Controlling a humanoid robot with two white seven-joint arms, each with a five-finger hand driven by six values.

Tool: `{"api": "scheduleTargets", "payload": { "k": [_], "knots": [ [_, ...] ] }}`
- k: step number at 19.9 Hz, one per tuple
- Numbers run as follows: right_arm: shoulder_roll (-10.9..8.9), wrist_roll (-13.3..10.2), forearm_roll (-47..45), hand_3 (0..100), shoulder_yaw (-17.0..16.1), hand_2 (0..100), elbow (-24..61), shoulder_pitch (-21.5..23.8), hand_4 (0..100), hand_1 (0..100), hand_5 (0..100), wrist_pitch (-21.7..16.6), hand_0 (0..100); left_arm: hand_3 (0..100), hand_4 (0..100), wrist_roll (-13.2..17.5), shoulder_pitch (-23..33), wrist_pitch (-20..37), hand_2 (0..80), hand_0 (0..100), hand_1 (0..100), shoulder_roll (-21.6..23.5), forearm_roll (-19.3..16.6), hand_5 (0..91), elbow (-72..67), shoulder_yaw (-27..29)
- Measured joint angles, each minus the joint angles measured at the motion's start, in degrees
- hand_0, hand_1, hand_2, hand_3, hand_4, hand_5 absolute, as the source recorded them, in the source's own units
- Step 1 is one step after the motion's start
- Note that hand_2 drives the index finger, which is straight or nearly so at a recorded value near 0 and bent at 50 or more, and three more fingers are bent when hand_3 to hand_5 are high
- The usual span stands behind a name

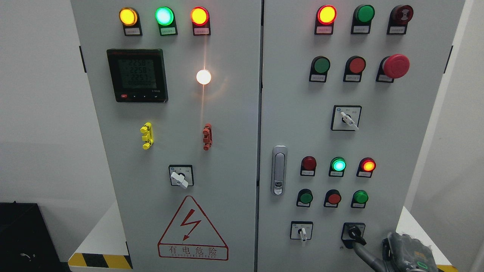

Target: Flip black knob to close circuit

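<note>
The right hand (401, 253) is seen at the lower right corner, one dark finger (365, 254) stretched up to touch the black knob (354, 233); whether the other fingers are curled cannot be told. The knob is mounted at the bottom right of the right cabinet door (416, 151), just right of a white-handled selector (302, 232). The lever is best pushed near its tip, so that it is turned without slipping.

Plain white walls (34, 94), black box (22, 234) lower left
</note>
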State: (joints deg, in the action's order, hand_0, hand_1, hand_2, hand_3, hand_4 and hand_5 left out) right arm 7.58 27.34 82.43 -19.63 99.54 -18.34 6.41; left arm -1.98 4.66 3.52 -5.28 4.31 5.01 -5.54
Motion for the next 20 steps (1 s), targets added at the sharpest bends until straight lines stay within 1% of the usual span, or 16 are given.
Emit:
{"api": "scheduleTargets", "payload": {
  "k": [5,8,12,14,16,17,18,20],
  "knots": [
    [0.03,0.00,-1.46,100,0.95,85,0.69,0.73,90,0,92,0.27,0,0,0,0.00,0.00,0.00,0.0,12,56,0.00,0.00,0.0,0.00,0.00],
    [0.05,-0.94,-2.81,100,1.83,84,1.17,1.59,90,0,92,0.38,0,0,0,0.00,0.00,0.00,0.0,12,56,0.00,0.00,0.0,0.00,0.00],
    [0.05,-1.46,-4.74,100,2.43,82,2.13,3.29,89,0,91,0.64,0,0,0,0.00,0.00,0.00,0.0,12,56,0.00,0.00,0.0,0.00,0.00],
    [0.06,-1.96,-6.40,98,2.28,78,2.71,4.40,87,0,88,0.43,0,0,0,0.00,0.00,0.00,0.0,12,56,0.00,0.00,0.0,0.00,0.00],
    [0.06,-2.45,-8.53,94,2.10,71,3.51,5.88,82,0,80,0.01,0,0,0,0.00,0.00,0.00,0.0,12,56,0.00,0.00,0.0,0.00,0.00],
    [0.06,-2.50,-9.77,94,1.86,71,3.98,6.72,82,0,79,-0.09,0,0,0,0.00,0.00,0.00,0.0,12,56,0.00,0.00,0.0,0.00,0.00],
    [0.06,-2.69,-11.08,92,1.58,67,4.45,7.58,81,0,76,-0.12,0,0,0,0.00,0.00,0.00,0.0,12,56,0.00,0.00,0.0,0.00,0.00],
    [0.05,-3.88,-13.86,90,1.16,62,5.43,9.38,79,1,73,-0.32,0,0,0,0.00,0.00,0.00,0.0,12,56,0.00,0.00,0.0,0.00,0.00]
  ]
}}
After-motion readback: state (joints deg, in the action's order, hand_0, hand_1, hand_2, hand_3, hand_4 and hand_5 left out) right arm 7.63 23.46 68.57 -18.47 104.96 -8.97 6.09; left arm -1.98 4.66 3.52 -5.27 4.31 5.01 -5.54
